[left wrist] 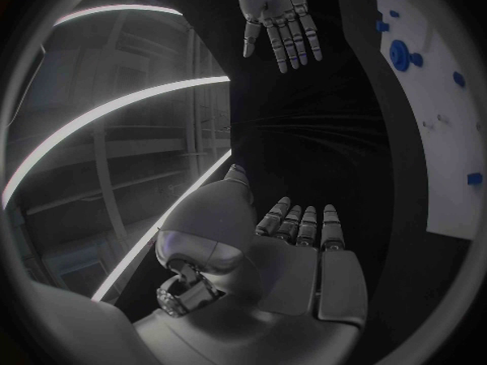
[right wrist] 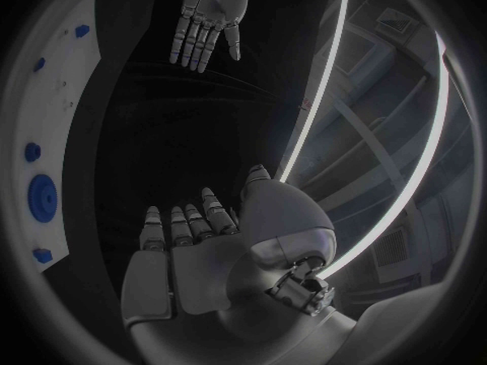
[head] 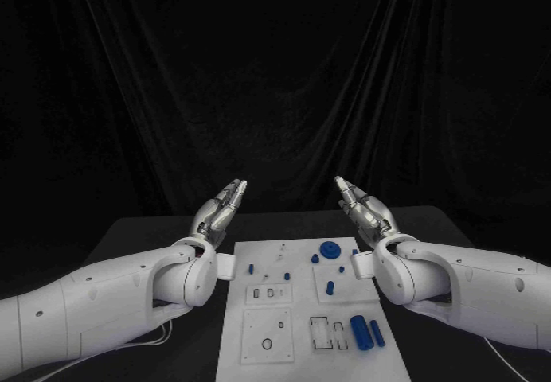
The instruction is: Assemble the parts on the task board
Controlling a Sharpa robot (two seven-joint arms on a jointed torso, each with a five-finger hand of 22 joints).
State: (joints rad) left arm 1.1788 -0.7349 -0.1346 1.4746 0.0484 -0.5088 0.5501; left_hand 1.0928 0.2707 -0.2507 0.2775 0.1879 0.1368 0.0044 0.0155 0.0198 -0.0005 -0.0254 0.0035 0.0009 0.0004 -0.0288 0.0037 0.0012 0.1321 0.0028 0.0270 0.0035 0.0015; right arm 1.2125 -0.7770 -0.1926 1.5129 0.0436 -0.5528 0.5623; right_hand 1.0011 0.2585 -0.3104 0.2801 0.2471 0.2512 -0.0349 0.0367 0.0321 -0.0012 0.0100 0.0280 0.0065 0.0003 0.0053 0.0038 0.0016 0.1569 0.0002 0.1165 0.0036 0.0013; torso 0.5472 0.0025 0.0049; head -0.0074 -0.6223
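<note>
Two hands of silvery metal with a soft sheen, left hand (head: 221, 207) and right hand (head: 359, 205), extend from arms in smooth, glossy white plastic shells. Between them lies the task board (head: 301, 350), a matt white plate carrying smooth blue plastic parts (head: 330, 251). At twelve o'clock hangs a matt black cloth curtain (head: 275, 95) in folds.

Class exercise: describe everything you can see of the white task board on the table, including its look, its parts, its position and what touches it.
The task board is a flat white plate lying lengthwise on the black table, between the two arms. It appears divided into rectangular panels with small holes and dark outlined slots. Small blue parts rest on it: a round disc near the far end and two cylinders near the robot. Neither the left hand nor the right hand touches it; both are raised above its far end.
</note>
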